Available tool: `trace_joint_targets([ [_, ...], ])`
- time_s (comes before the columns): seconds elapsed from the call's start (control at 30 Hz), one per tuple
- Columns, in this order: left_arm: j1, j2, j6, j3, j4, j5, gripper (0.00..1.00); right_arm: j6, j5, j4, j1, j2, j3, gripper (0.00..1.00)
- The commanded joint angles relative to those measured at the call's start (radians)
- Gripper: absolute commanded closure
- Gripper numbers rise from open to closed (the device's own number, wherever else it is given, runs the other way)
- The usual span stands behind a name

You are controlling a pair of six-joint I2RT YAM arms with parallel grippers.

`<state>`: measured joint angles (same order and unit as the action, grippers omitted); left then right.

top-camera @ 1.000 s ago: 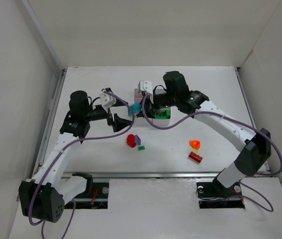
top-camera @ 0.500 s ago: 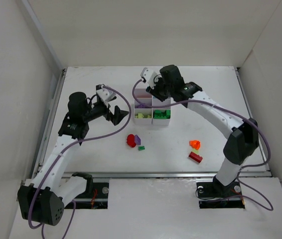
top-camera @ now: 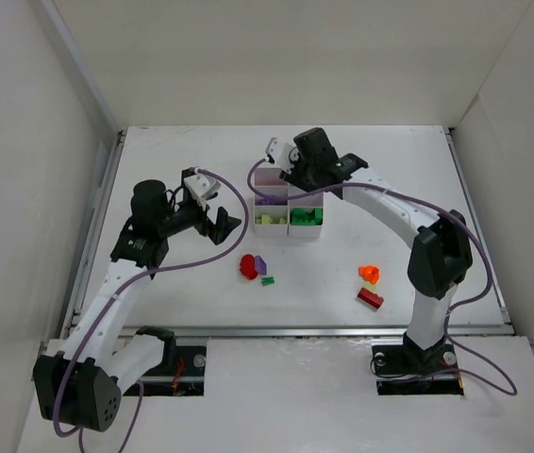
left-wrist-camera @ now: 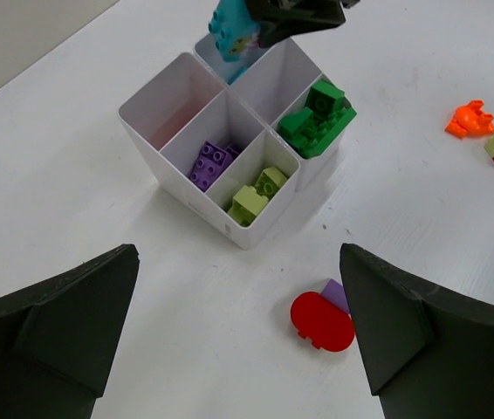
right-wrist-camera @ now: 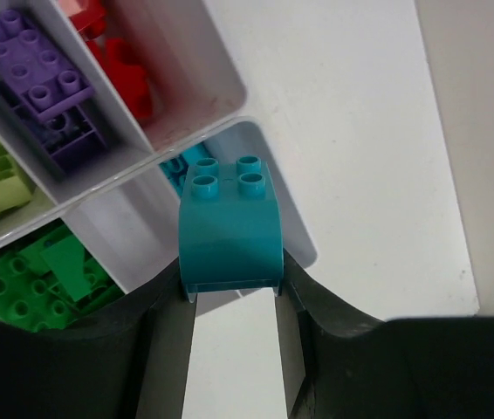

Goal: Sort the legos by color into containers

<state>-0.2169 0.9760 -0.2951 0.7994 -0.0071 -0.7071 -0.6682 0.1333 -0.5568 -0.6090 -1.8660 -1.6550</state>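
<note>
Closest to the bases there's a scatter of loose legos on the tabletop (top-camera: pixel 324 297): a red brick (top-camera: pixel 370 298) and an orange piece (top-camera: pixel 370 274) over on the right, plus a round red piece (top-camera: pixel 248 267), a purple bit (top-camera: pixel 260 263) and a tiny green brick (top-camera: pixel 267 280) in the middle. Just past those, the left hand (top-camera: pixel 227 225) hangs over bare tabletop to the left of the tray (left-wrist-camera: pixel 196 202), arm bent, fingers spread wide with nothing in them. Farther back, the right arm stretches across from its base so the right hand (right-wrist-camera: pixel 231 279) sits over the tray's far end, clamped on a cyan brick (right-wrist-camera: pixel 231 225), studs facing away from the wrist. The brick's over the corner compartment that has cyan in it. Purple, red, yellow-green and green each sit in their own compartments.
</note>
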Motion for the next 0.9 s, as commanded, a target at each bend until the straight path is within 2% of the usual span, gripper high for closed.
trace_joint_targets([
  [0.0, -0.004, -0.034, 0.004, -0.016, 0.018, -0.014, 0.01, -0.018, 0.068, 0.038, 0.005, -0.007, -0.06, 1.0],
  [0.4, -0.004, -0.034, 0.004, -0.016, 0.018, -0.014, 0.01, -0.087, 0.124, 0.028, 0.005, -0.073, -0.06, 1.0],
  [0.43, -0.004, -0.034, -0.005, -0.016, 0.018, -0.014, 0.01, -0.087, 0.124, 0.028, 0.005, -0.073, -0.06, 0.89],
  [0.53, -0.004, -0.034, -0.006, -0.016, 0.018, -0.025, 0.01, -0.087, 0.124, 0.028, 0.005, -0.073, -0.06, 0.45],
  [0.7, -0.004, -0.025, -0.027, -0.025, -0.007, -0.044, 0.01, -0.067, 0.161, 0.028, -0.032, -0.028, -0.06, 0.31],
  [0.87, -0.004, -0.025, -0.122, -0.034, -0.068, -0.066, 0.01, -0.035, 0.181, 0.018, -0.043, 0.027, -0.06, 0.27],
])
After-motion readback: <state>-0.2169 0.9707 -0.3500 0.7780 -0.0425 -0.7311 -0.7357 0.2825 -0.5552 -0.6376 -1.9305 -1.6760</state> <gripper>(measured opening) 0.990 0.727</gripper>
